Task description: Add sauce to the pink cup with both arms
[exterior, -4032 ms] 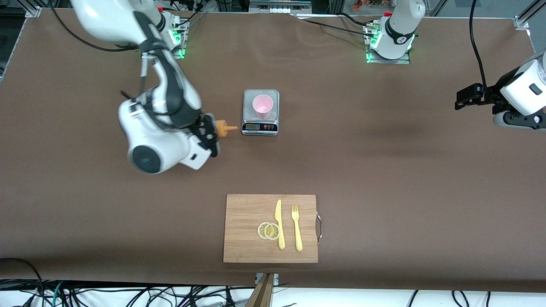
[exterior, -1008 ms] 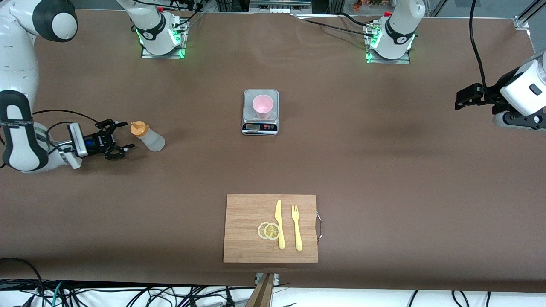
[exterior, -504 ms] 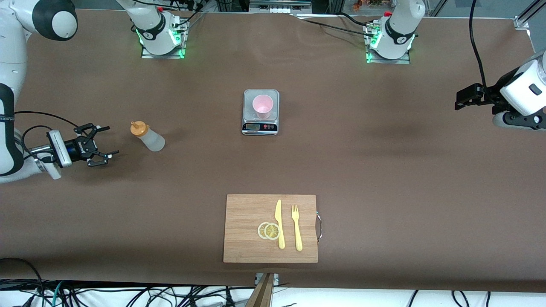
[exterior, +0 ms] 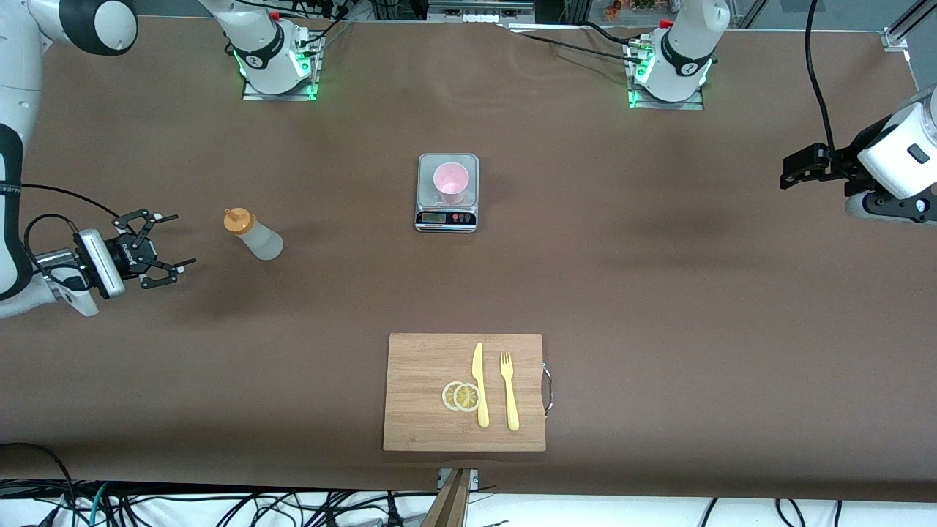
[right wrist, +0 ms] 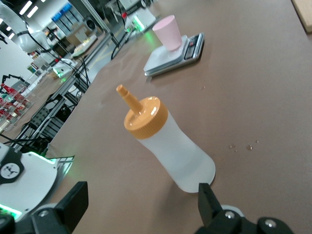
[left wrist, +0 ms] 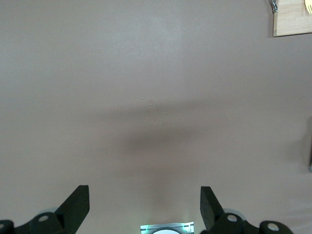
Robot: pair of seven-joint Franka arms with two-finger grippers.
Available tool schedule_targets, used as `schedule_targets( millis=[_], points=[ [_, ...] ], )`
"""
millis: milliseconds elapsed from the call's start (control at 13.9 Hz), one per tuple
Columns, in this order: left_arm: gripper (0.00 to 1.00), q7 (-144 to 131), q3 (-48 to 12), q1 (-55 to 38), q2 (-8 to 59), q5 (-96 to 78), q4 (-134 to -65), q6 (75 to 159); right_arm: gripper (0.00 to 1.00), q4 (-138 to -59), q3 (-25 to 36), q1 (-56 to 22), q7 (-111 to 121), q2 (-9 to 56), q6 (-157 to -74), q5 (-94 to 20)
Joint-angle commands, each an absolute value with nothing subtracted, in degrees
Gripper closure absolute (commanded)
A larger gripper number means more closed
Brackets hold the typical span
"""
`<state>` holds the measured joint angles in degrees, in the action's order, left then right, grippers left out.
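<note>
The sauce bottle (exterior: 251, 234), whitish with an orange cap, stands on its base on the brown table toward the right arm's end. It is in the middle of the right wrist view (right wrist: 165, 146). My right gripper (exterior: 179, 240) is open and empty, low over the table beside the bottle and apart from it; in its own view (right wrist: 141, 200) the jaws stand wide. The pink cup (exterior: 450, 181) stands upright on a small digital scale (exterior: 447, 216) mid-table, also in the right wrist view (right wrist: 168, 31). My left gripper (exterior: 789, 170) waits open and empty at the left arm's end (left wrist: 144, 195).
A wooden cutting board (exterior: 417, 366) lies nearer the front camera than the scale, with a yellow knife (exterior: 479, 384), a yellow fork (exterior: 509, 391) and two lemon slices (exterior: 461, 396). Its corner shows in the left wrist view (left wrist: 292, 19).
Four seconds ago my right gripper held the bottle tipped beside the scale. The bottle now stands on the table, and the open right gripper has drawn away from it. The left arm has not moved.
</note>
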<state>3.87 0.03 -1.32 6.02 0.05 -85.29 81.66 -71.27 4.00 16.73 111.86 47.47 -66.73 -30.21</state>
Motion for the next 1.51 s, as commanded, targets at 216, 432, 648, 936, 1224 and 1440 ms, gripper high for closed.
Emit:
schedule_targets(
  millis=[216, 432, 648, 936, 1224, 1440],
  points=[
    [0.0, 5.19, -0.35, -0.97, 6.94, 0.44, -83.5, 80.86, 0.0, -77.57, 6.77, 8.45, 94.79, 33.87, -74.15, -20.84],
    [0.0, 5.27, -0.35, -0.97, 6.94, 0.44, -83.5, 80.86, 0.0, -89.44, 4.93, 6.33, 81.78, 21.31, -82.59, -14.35],
    [0.0, 5.36, -0.26, -0.97, 7.12, 0.44, -83.5, 80.86, 0.0, -96.65, 0.45, 6.15, 69.3, 12.6, -87.87, -7.85],
    [0.0, 5.36, -0.26, -0.88, 7.21, 0.44, -83.5, 80.86, 0.0, -107.03, -4.82, 5.1, 50.42, 1.69, -95.35, -1.42],
    [0.0, 5.27, -0.35, -0.97, 7.21, 0.44, -83.5, 80.86, 0.0, -107.58, -7.21, 3.96, 28.01, -1.31, -96.15, 1.32],
    [0.0, 5.36, -0.35, -0.97, 7.21, 0.35, -83.5, 80.86, 0.0, -107.05, -7.21, 2.11, 12.44, -2.28, -96.77, 3.6]
  ],
)
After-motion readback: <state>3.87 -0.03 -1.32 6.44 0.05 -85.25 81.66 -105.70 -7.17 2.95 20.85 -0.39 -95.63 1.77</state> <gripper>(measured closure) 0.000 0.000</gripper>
